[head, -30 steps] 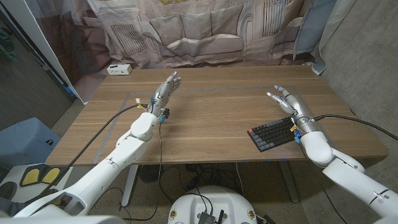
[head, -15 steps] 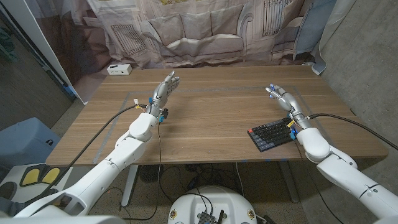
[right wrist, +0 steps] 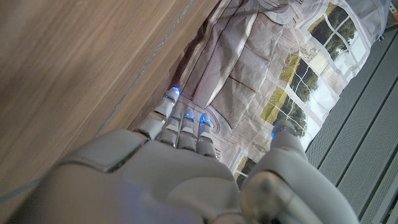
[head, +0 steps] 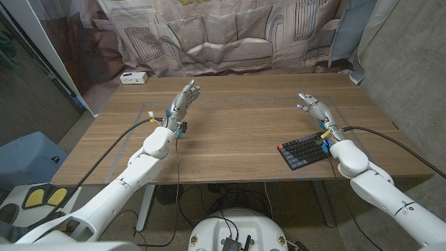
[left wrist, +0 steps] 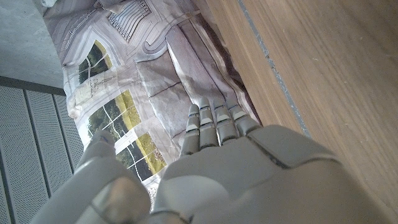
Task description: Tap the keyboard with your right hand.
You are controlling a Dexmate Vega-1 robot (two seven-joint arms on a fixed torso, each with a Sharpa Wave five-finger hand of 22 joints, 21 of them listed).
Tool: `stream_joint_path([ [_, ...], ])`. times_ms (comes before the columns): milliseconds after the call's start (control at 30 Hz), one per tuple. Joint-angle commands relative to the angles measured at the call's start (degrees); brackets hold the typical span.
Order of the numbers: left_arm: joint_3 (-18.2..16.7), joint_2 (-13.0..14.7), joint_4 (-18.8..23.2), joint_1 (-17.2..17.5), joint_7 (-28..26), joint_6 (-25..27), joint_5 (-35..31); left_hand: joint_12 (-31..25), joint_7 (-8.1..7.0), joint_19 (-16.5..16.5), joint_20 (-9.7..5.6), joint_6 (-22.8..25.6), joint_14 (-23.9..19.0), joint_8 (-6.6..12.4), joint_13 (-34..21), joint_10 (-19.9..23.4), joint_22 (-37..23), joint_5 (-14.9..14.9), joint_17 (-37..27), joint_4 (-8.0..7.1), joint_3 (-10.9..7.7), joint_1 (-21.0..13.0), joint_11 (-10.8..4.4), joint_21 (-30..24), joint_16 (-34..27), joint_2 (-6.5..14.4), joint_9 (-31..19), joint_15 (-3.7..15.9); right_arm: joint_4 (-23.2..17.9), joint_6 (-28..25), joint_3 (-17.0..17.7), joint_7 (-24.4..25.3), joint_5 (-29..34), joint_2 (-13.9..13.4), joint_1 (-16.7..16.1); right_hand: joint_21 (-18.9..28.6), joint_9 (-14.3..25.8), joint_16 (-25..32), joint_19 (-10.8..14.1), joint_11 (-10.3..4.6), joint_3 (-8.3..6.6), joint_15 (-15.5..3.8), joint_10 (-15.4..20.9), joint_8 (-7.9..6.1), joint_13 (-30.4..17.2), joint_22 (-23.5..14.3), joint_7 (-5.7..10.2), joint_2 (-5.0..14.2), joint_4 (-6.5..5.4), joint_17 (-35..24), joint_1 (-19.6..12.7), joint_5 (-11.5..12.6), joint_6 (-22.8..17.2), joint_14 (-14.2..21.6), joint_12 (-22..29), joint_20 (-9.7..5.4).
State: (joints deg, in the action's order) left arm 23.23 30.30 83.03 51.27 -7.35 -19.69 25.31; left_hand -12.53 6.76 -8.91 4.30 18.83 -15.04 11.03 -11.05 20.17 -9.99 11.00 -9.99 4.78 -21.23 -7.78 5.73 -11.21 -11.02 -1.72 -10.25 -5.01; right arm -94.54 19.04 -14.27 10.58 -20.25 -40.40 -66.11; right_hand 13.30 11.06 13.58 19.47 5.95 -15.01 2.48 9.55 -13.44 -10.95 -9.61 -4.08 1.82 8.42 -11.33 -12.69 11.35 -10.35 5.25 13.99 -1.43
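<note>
The black rectangular keyboard (head: 304, 152) lies nearest, close to the table's front edge on the robot's right side, set at an angle. The right forearm passes just beside or over its right end; no part of the right hand touches the keys.

The right hand (head: 313, 107) is raised beyond the keyboard, further in on the table, with its fingers apart and extended and nothing in its grasp. Over the last second it has moved slightly to the left, toward the table's middle, and the wrist now sits past the keyboard's far corner. In the right wrist view the same hand (right wrist: 186, 162) shows its fingers reaching out over bare wood toward the backdrop. Judgement: this travel is mostly sideways, not down onto the target, so a tap is not in progress; either the hand is lifting off or it has yet to be brought back and down onto the keys.

The left hand (head: 185, 99) stands raised over the wooden table (head: 237, 125) on the left, well apart from the keyboard, fingers loosely spread and holding nothing. It has not moved across the last second. The left wrist view shows its fingers (left wrist: 214, 124) straight and close together.

At the far left corner sits a small white box (head: 132, 78). Behind the table hangs a printed fabric backdrop (head: 223, 35).
</note>
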Motion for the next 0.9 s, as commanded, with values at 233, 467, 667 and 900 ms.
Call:
stream_joint_path([
  [233,0.00,-0.17,-0.82,-0.69,1.05,-0.97,0.30,0.23,-0.09,-0.20,0.03,0.33,-0.68,-0.11,-0.27,0.31,-0.19,-0.05,-0.28,0.25,-0.15,-0.19,-0.01,0.00,0.18,0.75,-0.15,-0.05,4.59,2.67,-1.73,-5.89,-7.63,2.57,3.88,-0.18,0.10,0.24,1.09,0.44,-0.04,0.64,1.02,-0.54,-0.14,-0.03,-0.22,-0.21,-0.33,-0.15,-0.13,-0.03,-1.53,1.21,0.28,0.29],
  [467,-0.19,-0.26,-1.04,-0.66,1.14,-1.00,0.75,0.21,-0.08,-0.17,0.05,0.35,-0.65,-0.11,-0.27,0.39,-0.19,-0.06,-0.28,0.29,-0.18,-0.22,-0.10,0.02,0.20,0.85,-0.16,-0.04,7.14,3.49,-2.34,-9.26,-11.33,3.88,5.65,-0.31,0.11,0.17,1.19,0.51,0.02,0.68,1.07,-0.28,-0.14,-0.03,-0.20,-0.30,-0.37,-0.16,-0.07,-0.07,-1.17,1.32,0.16,0.42],
  [667,-0.30,-0.53,-0.94,-0.17,1.49,-1.00,1.76,0.22,-0.10,-0.19,-0.05,0.40,-0.68,-0.10,-0.27,0.40,-0.19,-0.07,-0.28,0.32,-0.20,-0.24,-0.08,0.00,0.19,0.95,-0.15,-0.03,9.85,3.78,-3.11,-12.23,-14.12,5.26,7.63,-0.64,0.08,-0.04,1.11,1.01,0.44,0.89,1.25,0.23,-0.15,-0.05,-0.20,-0.82,-0.56,-0.24,0.45,-0.23,-0.47,1.22,-0.03,0.54],
  [900,-0.91,-0.17,0.32,1.01,1.20,-1.48,2.26,0.24,-0.14,-0.18,0.01,0.42,-0.69,-0.10,-0.27,0.39,-0.19,-0.07,-0.28,0.35,-0.25,-0.29,-0.08,0.00,0.19,1.10,-0.16,-0.02,12.95,3.59,-4.28,-16.12,-16.61,6.54,10.42,-0.88,0.06,-0.13,1.21,1.21,0.72,1.06,1.83,0.04,-0.19,-0.06,-0.25,-1.18,-0.66,-0.26,0.77,-0.27,-1.49,1.48,-0.04,0.74],
])
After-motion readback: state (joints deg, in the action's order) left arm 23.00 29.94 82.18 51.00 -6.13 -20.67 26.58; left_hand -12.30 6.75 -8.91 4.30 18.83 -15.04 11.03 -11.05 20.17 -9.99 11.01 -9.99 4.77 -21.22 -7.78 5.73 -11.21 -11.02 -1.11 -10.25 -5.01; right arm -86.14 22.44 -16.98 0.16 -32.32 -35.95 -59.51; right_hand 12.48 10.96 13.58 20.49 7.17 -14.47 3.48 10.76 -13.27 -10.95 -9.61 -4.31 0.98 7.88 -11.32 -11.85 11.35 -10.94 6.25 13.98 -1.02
